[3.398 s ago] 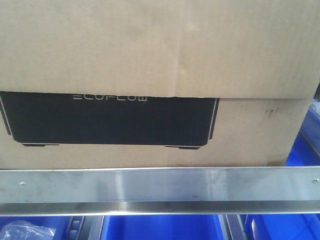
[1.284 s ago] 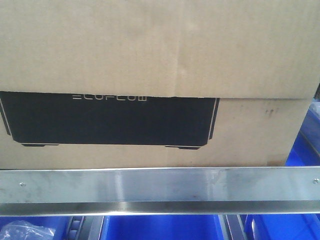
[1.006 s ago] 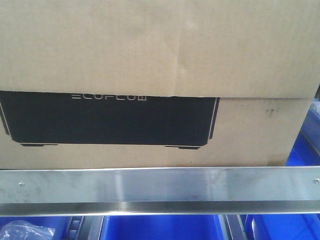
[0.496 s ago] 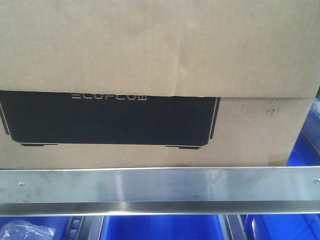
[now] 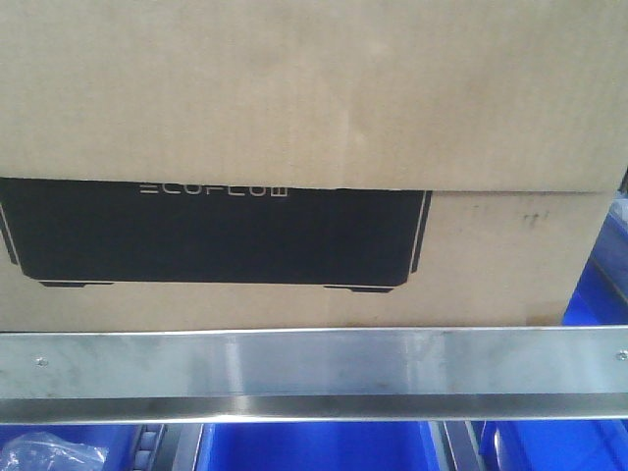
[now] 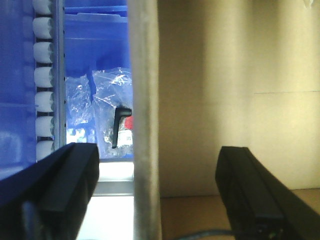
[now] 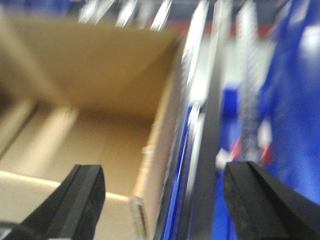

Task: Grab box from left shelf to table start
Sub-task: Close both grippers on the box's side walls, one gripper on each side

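Note:
The box [image 5: 314,98], brown cardboard with a black print and pale ECOFLOW lettering, fills the front view and rests on the left shelf behind its silver rail [image 5: 314,373]. Neither gripper shows in that view. In the left wrist view my left gripper [image 6: 159,160] is open, its black fingers [image 6: 70,190] straddling the upright edge of the box's cardboard wall without touching. The right wrist view is blurred. There my right gripper [image 7: 165,172] is open around the box's edge [image 7: 150,165] and the shelf framing, holding nothing.
Blue plastic bins [image 5: 314,446] sit below the rail and another [image 5: 603,275] stands to the box's right. A bin with clear plastic bags [image 6: 110,110] and a row of white rollers [image 6: 44,75] lies left of the box. Blue bins [image 7: 295,100] flank the box.
The front view has shifted by only a few pixels. The box sits in the same place on the shelf.

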Robot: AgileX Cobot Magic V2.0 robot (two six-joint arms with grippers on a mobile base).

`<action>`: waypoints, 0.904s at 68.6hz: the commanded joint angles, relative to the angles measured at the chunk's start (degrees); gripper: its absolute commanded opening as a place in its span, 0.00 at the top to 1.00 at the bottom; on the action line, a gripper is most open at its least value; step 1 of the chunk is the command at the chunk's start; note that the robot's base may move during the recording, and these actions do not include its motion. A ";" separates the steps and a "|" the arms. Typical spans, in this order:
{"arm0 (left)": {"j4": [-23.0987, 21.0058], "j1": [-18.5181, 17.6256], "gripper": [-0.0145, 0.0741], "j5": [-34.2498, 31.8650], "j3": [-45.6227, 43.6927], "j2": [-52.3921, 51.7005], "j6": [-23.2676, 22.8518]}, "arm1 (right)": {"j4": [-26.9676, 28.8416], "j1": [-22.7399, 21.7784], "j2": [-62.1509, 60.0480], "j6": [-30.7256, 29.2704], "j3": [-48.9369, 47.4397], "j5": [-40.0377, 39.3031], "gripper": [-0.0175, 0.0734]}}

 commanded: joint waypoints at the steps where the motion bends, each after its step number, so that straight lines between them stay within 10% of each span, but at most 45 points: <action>1: 0.14 -0.30 0.39 -2.01 -1.95 -1.62 0.08 | 0.00 1.19 7.94 -0.84 -7.32 1.47 0.16; 42: 0.14 -0.30 0.40 -2.01 -1.95 -1.62 0.08 | -6.15 1.01 43.63 10.24 -33.51 18.39 0.18; 52: 0.14 -0.30 0.54 -2.01 -1.95 -1.52 0.08 | -6.01 1.01 45.73 10.24 -33.51 18.46 0.44; 62: 0.14 -0.30 0.88 -1.87 -1.95 -1.41 0.08 | -6.01 1.01 45.42 10.24 -33.51 17.93 0.76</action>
